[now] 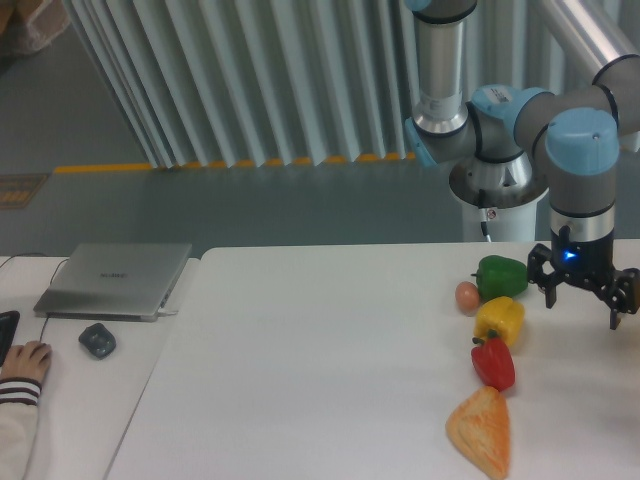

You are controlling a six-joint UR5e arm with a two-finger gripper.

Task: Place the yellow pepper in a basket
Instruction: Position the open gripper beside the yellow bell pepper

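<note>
Black fingers [550, 290] of the gripper [583, 297] stand spread apart with nothing between them, hanging well above the table [300, 360] at the right edge of the view. A blue light glows on the gripper body, under the arm's [580, 170] grey wrist with its light-blue cap.

Just left of the gripper lies the green pepper [501, 276], close to the left finger but apart from it. A small orange-pink round thing [467, 295], too small to tell what it is, sits against the green pepper's left side. Below the green pepper is the yellow pepper [500, 320], on the table, free of the gripper and down-left of it. Right below it, and touching or nearly so, is the red pepper [493, 363], stem up. Nearer the camera lies an orange wedge [479, 430] that looks like a bread or pastry piece.

Well apart, at the far left, a closed silver laptop [115, 279] rests on a second table beside a dark mouse [97, 340], and a person's hand [22, 362] in a striped sleeve shows at the edge.
</note>
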